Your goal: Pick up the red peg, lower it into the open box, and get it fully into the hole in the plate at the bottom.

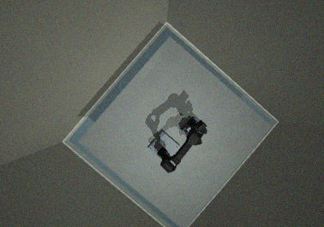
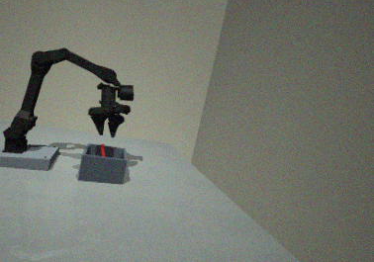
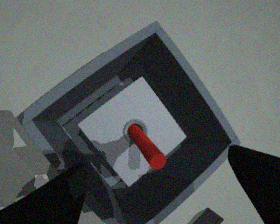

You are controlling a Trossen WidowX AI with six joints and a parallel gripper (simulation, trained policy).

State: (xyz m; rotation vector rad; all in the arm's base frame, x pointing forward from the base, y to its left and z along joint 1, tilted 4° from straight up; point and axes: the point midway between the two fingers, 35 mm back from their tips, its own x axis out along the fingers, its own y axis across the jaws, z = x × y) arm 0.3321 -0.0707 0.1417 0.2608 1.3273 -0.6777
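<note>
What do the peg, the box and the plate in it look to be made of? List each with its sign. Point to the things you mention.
Peg [image 2: 103, 150] [image 3: 147, 147]: perhaps painted wood or plastic; even red, no grain visible.
Box [image 2: 102, 172] [image 3: 197, 90]: possibly matte plastic or painted metal; flat grey-blue walls, no bright glints.
Plate [image 3: 158, 117]: maybe smooth plastic or coated metal; plain, pale, evenly shaded face.

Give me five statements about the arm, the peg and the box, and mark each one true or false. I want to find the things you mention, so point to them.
1. The red peg [image 2: 103, 150] [image 3: 147, 147] is inside the open box [image 2: 102, 171] [image 3: 195, 90]. True.
2. The gripper [image 2: 107, 135] is shut on the peg. False: it is open, with nothing between its fingers.
3. The peg's lower end is at the hole in the light plate [image 3: 161, 117]. True.
4. The gripper is down inside the box. False: it hangs above the box.
5. The peg lies flat on the table beside the box. False: it stands up from the plate, inside the box.
</note>
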